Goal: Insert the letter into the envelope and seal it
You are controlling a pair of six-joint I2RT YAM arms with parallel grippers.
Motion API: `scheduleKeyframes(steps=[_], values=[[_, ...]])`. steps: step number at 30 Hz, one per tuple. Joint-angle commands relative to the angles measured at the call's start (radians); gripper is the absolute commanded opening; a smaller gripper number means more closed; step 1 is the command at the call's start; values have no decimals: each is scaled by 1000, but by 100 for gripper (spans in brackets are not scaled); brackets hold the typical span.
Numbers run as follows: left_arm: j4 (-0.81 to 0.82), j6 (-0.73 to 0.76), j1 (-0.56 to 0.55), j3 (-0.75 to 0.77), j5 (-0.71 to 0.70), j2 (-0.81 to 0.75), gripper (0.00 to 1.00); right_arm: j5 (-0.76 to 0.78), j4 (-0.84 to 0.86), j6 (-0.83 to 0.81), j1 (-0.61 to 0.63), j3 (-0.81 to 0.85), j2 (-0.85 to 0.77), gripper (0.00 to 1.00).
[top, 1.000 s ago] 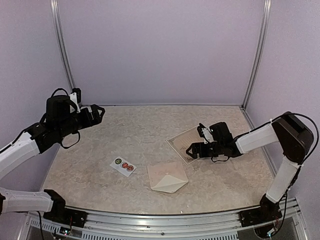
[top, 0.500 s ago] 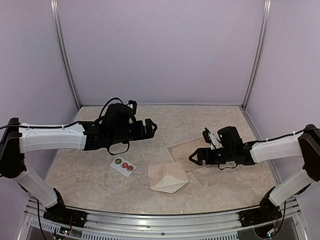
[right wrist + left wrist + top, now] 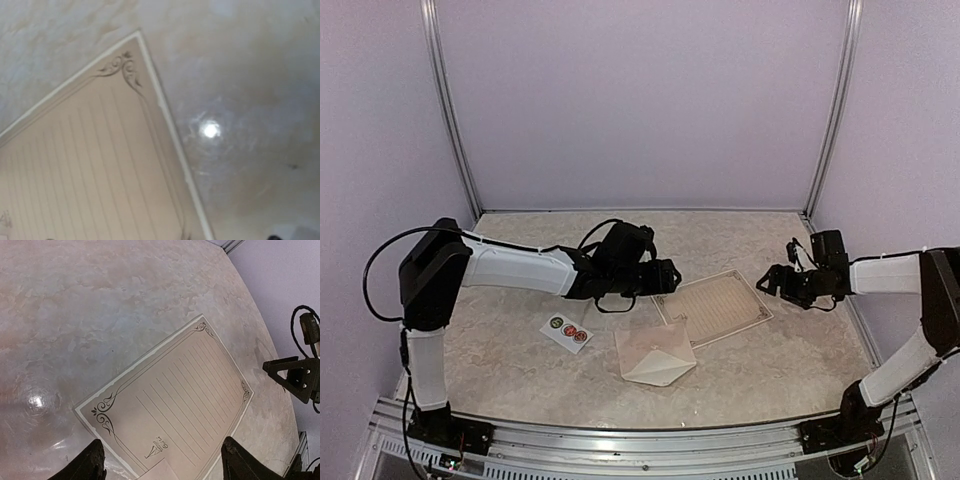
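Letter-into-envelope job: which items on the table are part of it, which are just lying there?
Job: cream lined paper letter with dark ornamental border; pale cream-pink paper envelope with pointed flap.
Lying about: small white strip of round coloured stickers, though it might serve for sealing.

A corner of the letter [image 3: 90,165] is seen lying flat on the marbled table [image 3: 240,60], with ruled lines and a scrolled border ornament facing up. A bright glare [image 3: 210,130] is reflected on the table just beside the letter's edge.
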Motion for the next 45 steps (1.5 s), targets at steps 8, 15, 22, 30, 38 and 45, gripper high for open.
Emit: scheduleKeyframes(steps=[8, 15, 22, 30, 38, 45], values=[[18, -2, -4, 92, 73, 165, 70, -143, -53, -13, -33, 8, 103, 84], [49, 17, -5, 89, 76, 236, 60, -148, -51, 31, -34, -31, 102, 83], [59, 9, -4, 64, 109, 252, 55, -203, 3, 73, -29, -77, 115, 83], [72, 3, -4, 45, 115, 251, 54, -263, 60, 112, -5, -94, 142, 84], [74, 3, -4, 37, 118, 248, 52, -297, 130, 141, 50, -66, 179, 94], [74, 4, -5, 37, 116, 246, 52, -296, 166, 176, 113, -31, 208, 93]])
